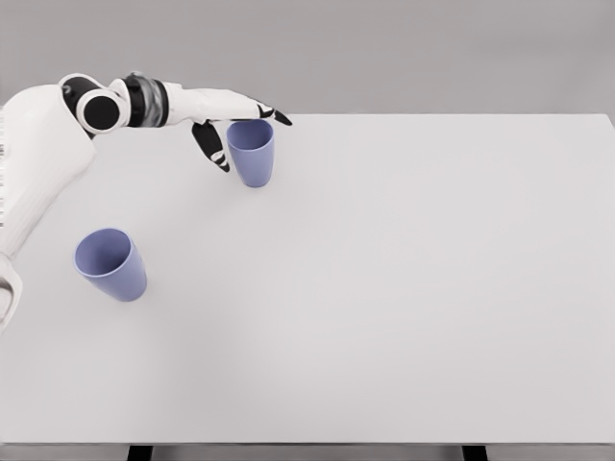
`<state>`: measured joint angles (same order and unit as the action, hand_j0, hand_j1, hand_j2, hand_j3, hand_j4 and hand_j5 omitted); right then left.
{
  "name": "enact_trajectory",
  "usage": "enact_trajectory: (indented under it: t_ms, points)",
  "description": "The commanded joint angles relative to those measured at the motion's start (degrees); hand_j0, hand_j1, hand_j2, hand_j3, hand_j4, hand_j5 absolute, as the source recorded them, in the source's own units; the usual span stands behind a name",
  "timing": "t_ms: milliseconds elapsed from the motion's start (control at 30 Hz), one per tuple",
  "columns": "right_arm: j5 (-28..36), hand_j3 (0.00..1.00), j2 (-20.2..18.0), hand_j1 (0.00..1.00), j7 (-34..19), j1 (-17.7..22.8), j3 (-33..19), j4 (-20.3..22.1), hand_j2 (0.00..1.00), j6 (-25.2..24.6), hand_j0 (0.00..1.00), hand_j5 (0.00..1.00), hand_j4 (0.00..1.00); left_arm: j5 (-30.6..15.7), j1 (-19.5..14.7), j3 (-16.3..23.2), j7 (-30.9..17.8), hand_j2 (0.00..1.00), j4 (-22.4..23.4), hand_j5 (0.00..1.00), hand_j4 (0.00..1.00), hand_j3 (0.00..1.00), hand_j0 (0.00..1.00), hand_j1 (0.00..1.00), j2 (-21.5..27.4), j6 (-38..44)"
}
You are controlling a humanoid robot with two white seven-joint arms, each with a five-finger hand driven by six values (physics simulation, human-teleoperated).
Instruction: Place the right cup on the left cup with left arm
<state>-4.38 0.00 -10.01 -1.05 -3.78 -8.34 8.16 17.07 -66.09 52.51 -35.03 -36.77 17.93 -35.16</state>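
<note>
Two lavender-blue cups stand upright on the white table [404, 288]. The right cup [253, 154] is at the far left-centre of the table. The left cup [112, 264] is nearer me, by the left edge. My left hand [235, 130] reaches in from the left and sits at the right cup's rim, with fingers stretched over the far side of the rim and the thumb hanging down on the cup's left. The fingers are spread and not closed around the cup. The right arm does not show.
The table's far edge runs just behind the right cup. A grey wall lies beyond. My left upper arm [34, 173] is clear to the left of the left cup.
</note>
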Motion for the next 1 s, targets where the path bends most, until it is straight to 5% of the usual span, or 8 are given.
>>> enact_trajectory:
  t_ms: [0, 67, 133, 633, 967]
  points:
    - [-0.02, 1.0, 0.0, 1.0, -0.01, 0.0, 0.0, -0.01, 1.0, 0.01, 1.0, 1.0, 1.0, 0.68, 0.0, -0.39, 0.03, 0.92, 0.12, 0.92, 0.92, 0.92, 0.92, 0.92, -0.35, 0.16]
    - [-0.02, 1.0, 0.0, 1.0, -0.01, 0.0, 0.0, -0.01, 1.0, 0.01, 1.0, 1.0, 1.0, 0.42, 0.0, -0.47, 0.03, 0.71, 0.12, 0.71, 0.71, 0.71, 0.71, 0.71, -0.44, 0.16]
    - [-0.02, 1.0, 0.0, 1.0, -0.01, 0.0, 0.0, -0.01, 1.0, 0.01, 1.0, 1.0, 1.0, 0.42, 0.09, -0.47, 0.03, 0.62, 0.12, 0.62, 0.62, 0.62, 0.62, 0.62, -0.44, 0.16]
    - [-0.02, 1.0, 0.0, 1.0, -0.01, 0.0, 0.0, -0.01, 1.0, 0.01, 1.0, 1.0, 1.0, -0.28, 0.44, -0.65, 0.03, 0.58, -0.68, 0.58, 0.58, 0.58, 0.58, 0.58, 0.44, 0.16]
    - [-0.02, 1.0, 0.0, 1.0, -0.01, 0.0, 0.0, -0.01, 1.0, 0.01, 1.0, 1.0, 1.0, -11.27, 0.7, -0.21, 0.03, 0.58, -18.87, 0.58, 0.58, 0.58, 0.58, 0.58, 14.59, 0.16]
